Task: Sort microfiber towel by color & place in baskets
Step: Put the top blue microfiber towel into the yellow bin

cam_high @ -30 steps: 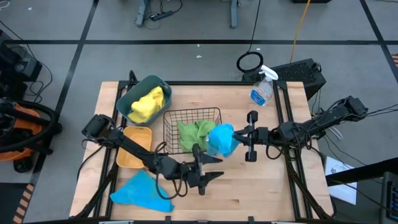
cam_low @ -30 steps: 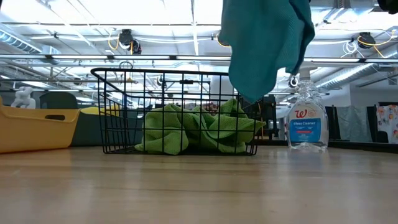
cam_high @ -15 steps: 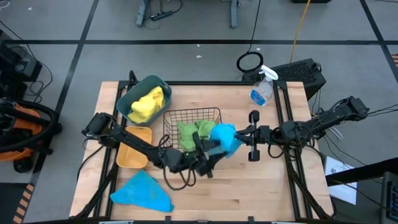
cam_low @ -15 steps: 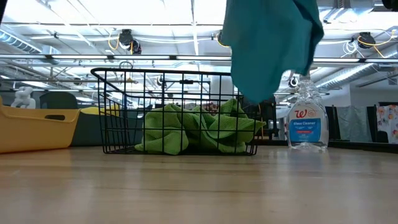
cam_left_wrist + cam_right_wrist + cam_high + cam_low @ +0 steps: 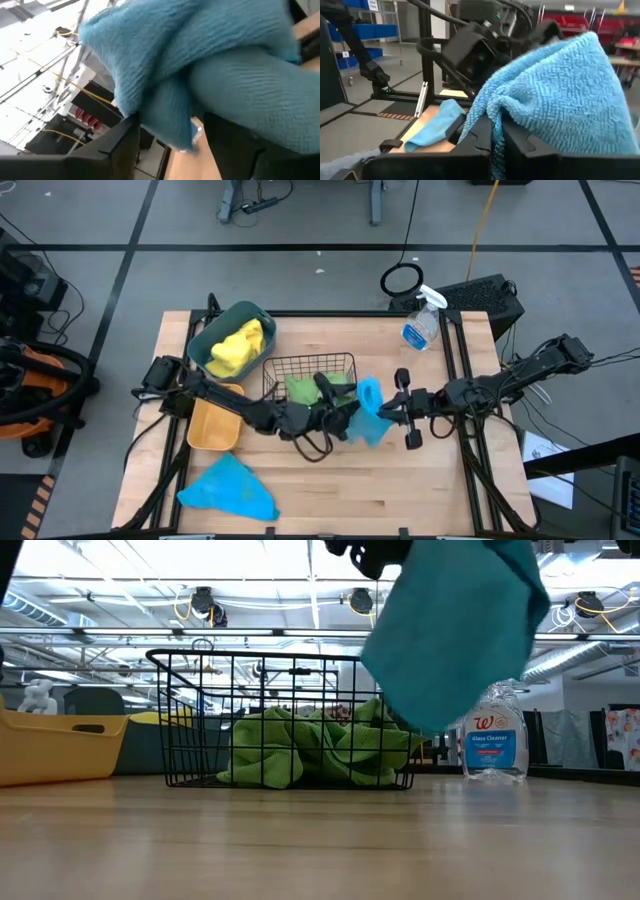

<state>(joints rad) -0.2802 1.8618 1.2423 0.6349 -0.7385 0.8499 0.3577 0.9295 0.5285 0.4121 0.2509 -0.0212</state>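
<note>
A blue towel [image 5: 369,396] hangs in the air just right of the black wire basket [image 5: 342,361], which holds green towels [image 5: 305,392]. My right gripper [image 5: 383,412] is shut on it from the right. My left gripper [image 5: 350,416] is open at the towel's left side, with a fold of the towel [image 5: 167,125] between its fingers. A second blue towel [image 5: 228,488] lies flat on the table near the front left. The teal tub [image 5: 203,343] holds a yellow towel [image 5: 238,346]. The yellow-orange bin [image 5: 213,423] sits beside it. My right gripper pinches a bunched fold of the blue towel [image 5: 496,117] between its two fingers, coming level from the table's right. The towel [image 5: 455,630] is lifted clear and hangs below the fingers. My left gripper has the towel's hanging fold between its open fingers [image 5: 122,142]; whether they touch it I cannot tell.
A clear spray bottle [image 5: 421,328] stands at the far right of the table. The wire basket's right wall [image 5: 290,720] is just left of the hanging towel. Bare wood [image 5: 400,490] lies along the near right.
My left gripper has moved toward the far side at about the same height, up to the hanging blue towel. My right gripper has shifted slightly toward the near edge, and the towel has swung and spread toward the right.
</note>
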